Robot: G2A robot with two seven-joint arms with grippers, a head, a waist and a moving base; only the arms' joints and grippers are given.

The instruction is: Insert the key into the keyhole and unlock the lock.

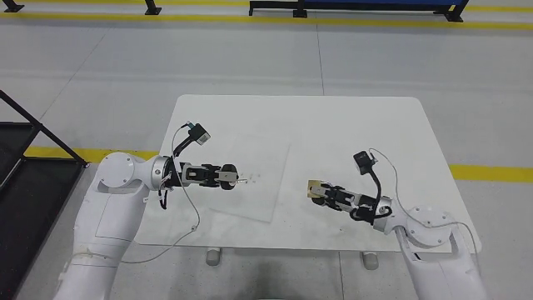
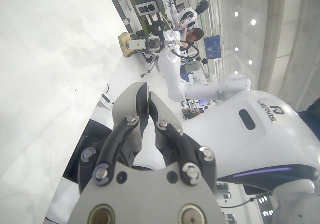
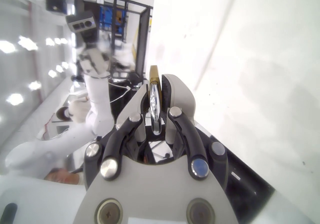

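Two holds, well apart over the worktop (image 1: pixel 333 125): right fingers (image 3: pixel 180 94) clamp the lock (image 3: pixel 154 73), left fingers (image 2: pixel 127 104) pinch the key (image 1: pixel 243 179). That thin key may twist or slip, missing the keyhole.

Bare surface (image 1: pixel 350 133) lies open between the key (image 1: pixel 244 180) in the left claw (image 1: pixel 235 177) and the lock (image 1: pixel 314 187) in the right claw (image 1: pixel 321 192). Only what looks like a flat sheet (image 1: pixel 254 154) lies there.

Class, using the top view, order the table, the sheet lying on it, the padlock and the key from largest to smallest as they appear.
1. table
2. sheet
3. padlock
4. key, a thin sliver, clearly the smallest
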